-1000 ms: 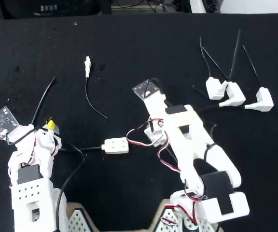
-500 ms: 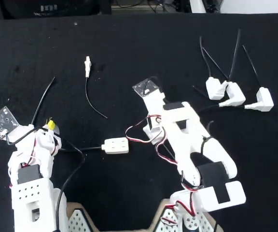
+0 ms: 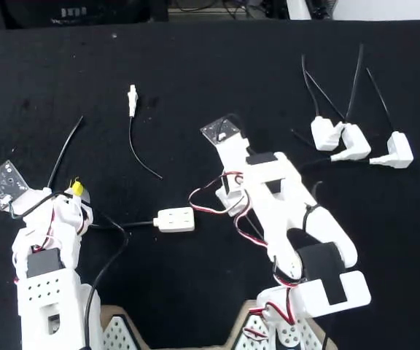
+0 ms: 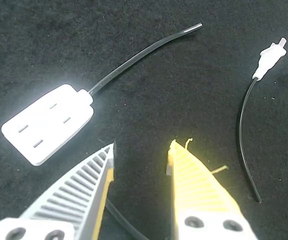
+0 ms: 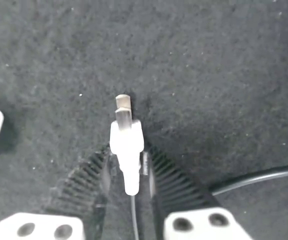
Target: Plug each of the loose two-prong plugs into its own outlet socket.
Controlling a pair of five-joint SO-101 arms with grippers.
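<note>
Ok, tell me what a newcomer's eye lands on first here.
The right tool grips a white two-prong plug, whose prongs point away from it. The white outlet block lies in the middle of the black table with its sockets empty, and the open left tool is near it. Three more white plugs sit clustered at the table's far right.

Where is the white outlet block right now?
In the high view the outlet block lies between the left arm and right arm; the left wrist view shows only its cord, at the bottom.
</note>
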